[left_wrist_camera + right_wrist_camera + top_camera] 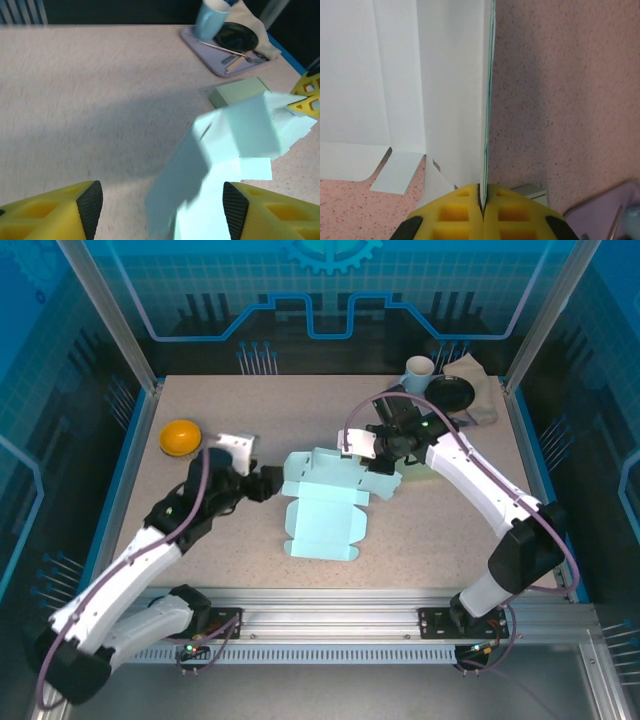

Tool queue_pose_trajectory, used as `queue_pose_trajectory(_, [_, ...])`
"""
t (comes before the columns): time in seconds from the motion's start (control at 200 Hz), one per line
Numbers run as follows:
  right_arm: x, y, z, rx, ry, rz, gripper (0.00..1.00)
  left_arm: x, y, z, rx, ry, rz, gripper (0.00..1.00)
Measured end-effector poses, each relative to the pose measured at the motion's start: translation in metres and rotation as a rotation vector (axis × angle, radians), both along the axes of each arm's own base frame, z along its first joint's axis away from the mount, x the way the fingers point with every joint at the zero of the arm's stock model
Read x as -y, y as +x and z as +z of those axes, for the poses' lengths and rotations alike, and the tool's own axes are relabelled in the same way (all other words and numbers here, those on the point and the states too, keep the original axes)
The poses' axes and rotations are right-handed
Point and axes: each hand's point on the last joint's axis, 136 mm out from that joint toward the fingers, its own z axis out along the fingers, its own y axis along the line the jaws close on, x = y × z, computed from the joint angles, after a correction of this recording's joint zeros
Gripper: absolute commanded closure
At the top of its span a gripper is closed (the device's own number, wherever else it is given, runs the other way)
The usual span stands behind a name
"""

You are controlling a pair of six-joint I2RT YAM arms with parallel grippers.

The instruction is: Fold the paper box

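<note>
Yellow fingers of the right pincer (481,199) are clamped shut on the upright edge of a raised flap of the pale blue paper box (325,510), which lies mostly unfolded at the middle of the tabletop (450,540). At the box's left edge, the left pincer (160,205) stands open, with paper showing between its parted jaws.

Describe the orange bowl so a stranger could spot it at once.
Start at the speckled table, on its far left side. The bowl sits there near the edge, beyond the left arm. It is the only orange thing, round and alone, while the cup and black plate crowd the far right corner.
</note>
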Motion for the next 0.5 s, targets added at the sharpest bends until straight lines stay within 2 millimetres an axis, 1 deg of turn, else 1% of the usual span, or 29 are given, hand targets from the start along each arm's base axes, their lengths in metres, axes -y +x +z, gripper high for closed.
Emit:
queue_pose_trajectory(0.05, [0.002, 0.004, -0.005, -0.024, 0.002, -0.035, 1.00, -0.004, -0.013, -0.020, -0.049, -0.049, 0.014, 0.35])
queue_pose_trajectory(0.09, [0.003, 0.007, -0.009, -0.044, 0.006, -0.063, 1.00, -0.002, -0.023, -0.041, -0.104, -0.083, 0.003, 0.36])
queue_pose_trajectory(0.12, [0.003, 0.009, -0.012, -0.060, 0.006, -0.080, 1.00, 0.003, -0.030, -0.057, -0.151, -0.114, -0.012, 0.36])
queue_pose_trajectory(0.175, [0.002, 0.013, -0.017, -0.087, 0.007, -0.108, 1.00, 0.012, -0.038, -0.081, -0.224, -0.160, -0.039, 0.36])
queue_pose_trajectory(0.225, [0.001, 0.017, -0.020, -0.104, 0.009, -0.127, 1.00, 0.020, -0.045, -0.094, -0.270, -0.182, -0.064, 0.35])
queue_pose_trajectory(0.28, [0.000, 0.018, -0.026, -0.125, 0.009, -0.144, 1.00, 0.031, -0.046, -0.096, -0.280, -0.197, -0.099, 0.35])
queue_pose_trajectory(0.335, [0.000, 0.017, -0.030, -0.145, 0.010, -0.156, 1.00, 0.040, -0.041, -0.089, -0.262, -0.208, -0.125, 0.35])
queue_pose_trajectory(0.425, [-0.002, 0.016, -0.031, -0.157, 0.021, -0.164, 1.00, 0.052, -0.023, -0.078, -0.229, -0.210, -0.136, 0.35])
queue_pose_trajectory(0.5, [-0.003, 0.014, -0.034, -0.169, 0.031, -0.166, 1.00, 0.059, -0.006, -0.074, -0.199, -0.183, -0.141, 0.34])
